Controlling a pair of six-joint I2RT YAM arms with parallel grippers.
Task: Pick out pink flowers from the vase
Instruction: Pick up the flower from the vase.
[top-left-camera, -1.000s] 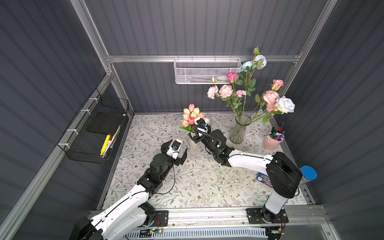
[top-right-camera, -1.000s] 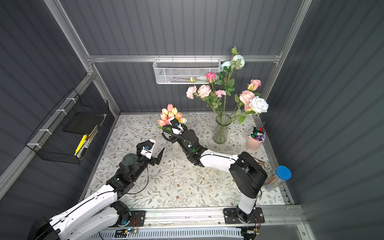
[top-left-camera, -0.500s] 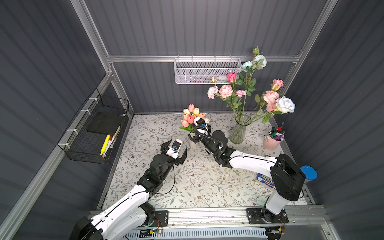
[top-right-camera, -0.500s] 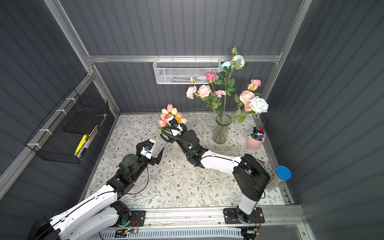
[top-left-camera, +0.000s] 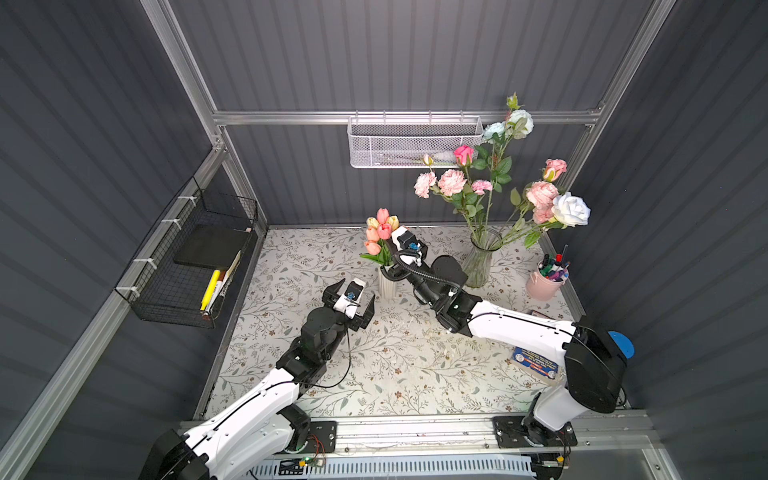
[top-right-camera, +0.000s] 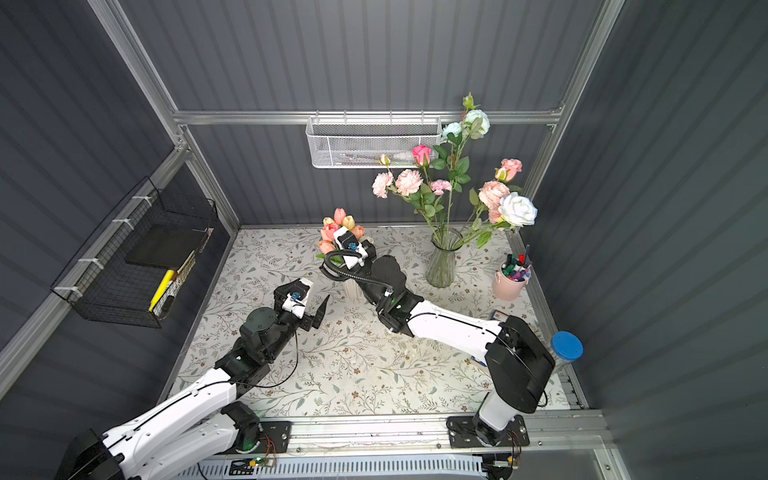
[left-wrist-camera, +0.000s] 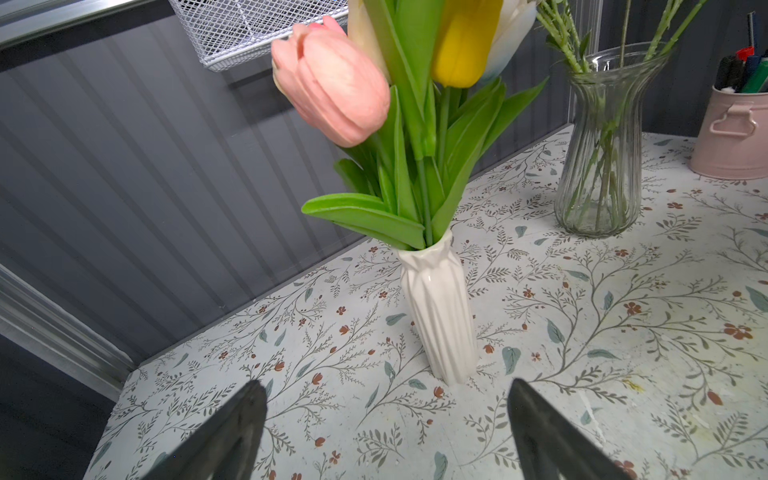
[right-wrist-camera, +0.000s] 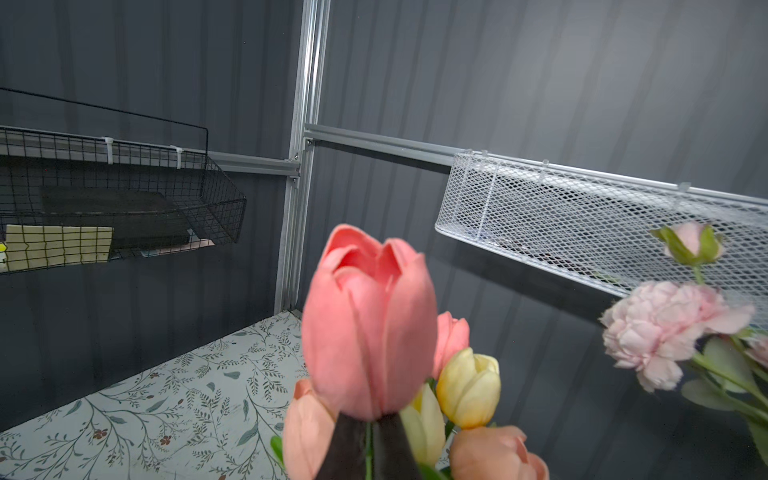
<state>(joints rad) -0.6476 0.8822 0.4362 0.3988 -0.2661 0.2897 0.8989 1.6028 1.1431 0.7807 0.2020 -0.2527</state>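
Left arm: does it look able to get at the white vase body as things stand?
Probably yes. The left gripper stands open facing the white vase, with only bare tabletop between them. The right gripper is shut on the stem of a pink tulip, up above the vase mouth, clear of the body.

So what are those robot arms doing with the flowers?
They are picking pink flowers out of a vase. The right gripper is shut on the stem of a pink tulip, just under its bloom, above the small white vase that holds the other tulips. The left gripper is open in front of that vase, holding nothing. The pink blooms in the tall glass vase are untouched.
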